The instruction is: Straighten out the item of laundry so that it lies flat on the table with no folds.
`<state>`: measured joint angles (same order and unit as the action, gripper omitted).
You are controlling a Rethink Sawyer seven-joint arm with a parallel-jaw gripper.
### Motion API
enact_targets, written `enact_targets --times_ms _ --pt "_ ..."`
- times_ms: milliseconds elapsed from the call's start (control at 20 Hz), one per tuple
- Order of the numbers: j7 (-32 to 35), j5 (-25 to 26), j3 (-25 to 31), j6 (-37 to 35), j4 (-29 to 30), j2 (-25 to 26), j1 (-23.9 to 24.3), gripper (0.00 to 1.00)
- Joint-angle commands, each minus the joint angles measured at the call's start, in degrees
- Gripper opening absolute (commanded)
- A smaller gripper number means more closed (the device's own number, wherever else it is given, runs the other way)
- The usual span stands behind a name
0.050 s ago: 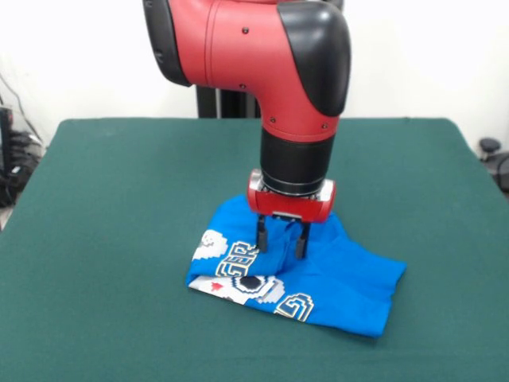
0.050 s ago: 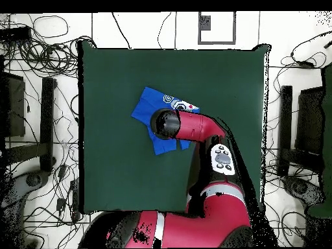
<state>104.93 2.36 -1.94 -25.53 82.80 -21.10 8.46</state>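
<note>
The item of laundry (image 1: 334,282) is a bright blue T-shirt lying crumpled and folded over itself near the middle of the green table (image 1: 119,199). Its white, black and red graphic shows along the near left edge. My gripper (image 1: 281,250) points straight down over the shirt's middle, open, with its two black fingers (image 1: 260,235) spread apart and their tips at the cloth. In the overhead view the arm's wrist hides the gripper, and the item of laundry (image 2: 145,107) shows around it on the table (image 2: 110,162).
Bare green felt surrounds the shirt on all sides. Cables and dark equipment (image 2: 39,130) lie on the floor beyond the table's edges.
</note>
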Motion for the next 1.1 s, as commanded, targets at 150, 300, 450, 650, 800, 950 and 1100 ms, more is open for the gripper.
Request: enact_targets --times_ms 150,300,450,650,800,950,1100 --pt "3.5 1.5 3.2 -4.2 1.2 2.8 -1.6 0.00" --pt "2.5 1.9 3.7 -4.3 1.7 2.2 -1.3 0.00" --pt "2.9 1.8 3.4 -4.5 1.2 2.5 -1.6 0.00" --pt "3.0 1.6 3.4 -4.9 0.6 2.8 -1.6 0.00" --pt "3.0 1.4 3.5 -4.9 0.4 2.9 -1.5 0.00" --pt "2.9 1.1 3.6 -6.0 -0.1 2.8 -1.3 0.00" --pt "2.6 0.8 3.9 -7.1 0.1 2.1 -1.0 0.00"
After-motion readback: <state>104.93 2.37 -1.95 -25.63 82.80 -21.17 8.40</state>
